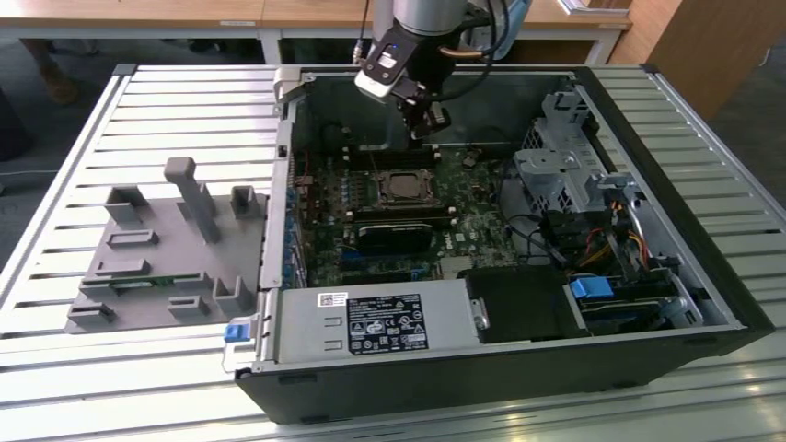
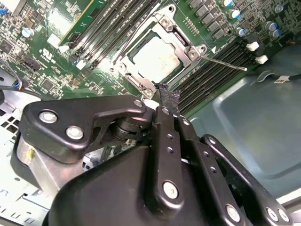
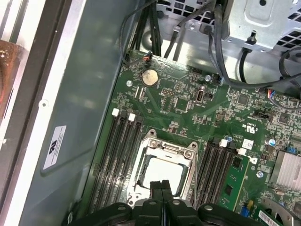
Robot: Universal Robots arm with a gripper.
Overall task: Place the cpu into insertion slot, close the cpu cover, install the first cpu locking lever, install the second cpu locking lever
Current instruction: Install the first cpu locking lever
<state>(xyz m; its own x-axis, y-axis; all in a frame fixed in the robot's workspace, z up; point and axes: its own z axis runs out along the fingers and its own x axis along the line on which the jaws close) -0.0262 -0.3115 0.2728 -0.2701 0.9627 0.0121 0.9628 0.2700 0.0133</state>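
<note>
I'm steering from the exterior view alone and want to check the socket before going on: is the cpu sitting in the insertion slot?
Observer: Yes. In both wrist views the cpu lies in the insertion slot, silver top up.
Operator: And the cpu cover?
Observer: In the first wrist view the cpu cover lies down around the chip, which shows through its cut-out centre.
Operator: Any lever loose?
Observer: In the second wrist view one lever sticks out over the memory slots rather than lying along the frame.
</note>
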